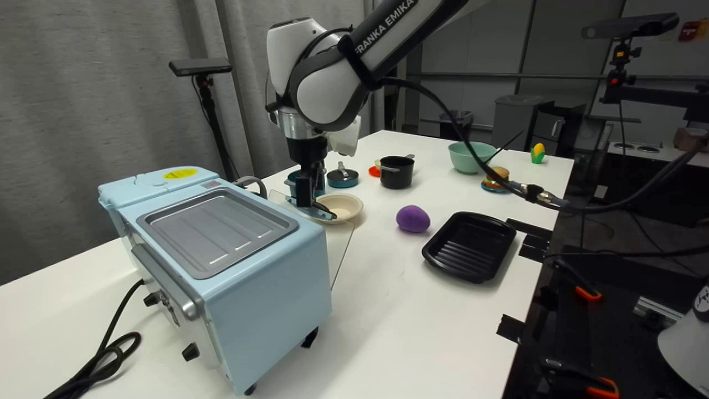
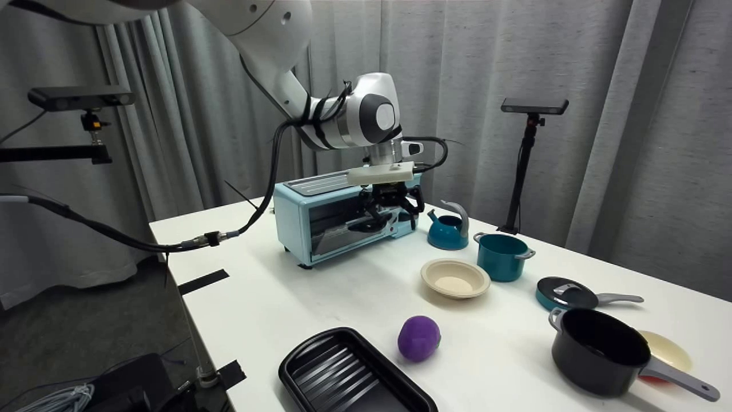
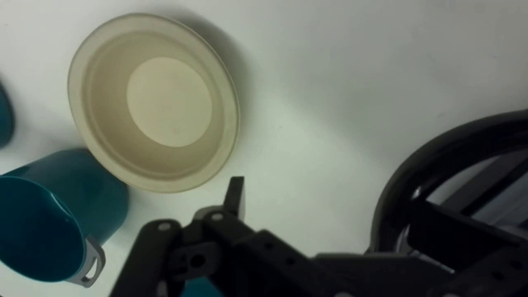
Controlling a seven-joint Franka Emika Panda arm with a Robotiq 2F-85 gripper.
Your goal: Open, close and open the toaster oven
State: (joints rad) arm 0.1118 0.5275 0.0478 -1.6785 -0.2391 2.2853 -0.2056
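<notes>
The light blue toaster oven stands on the white table, a grey ribbed panel on its top. Its glass door leans partway out from the body, and the dark cavity shows above the tilted glass in an exterior view. My gripper is down in front of the oven by the door's upper edge. In the wrist view its fingers stand wide apart with nothing held. A large dark curved piece, apparently the door handle, passes behind the right finger; whether they touch I cannot tell.
A beige bowl, teal pot and teal kettle stand close to the gripper. Farther along are a lidded pan, dark saucepan, purple eggplant and black tray. The oven's power cord lies behind it.
</notes>
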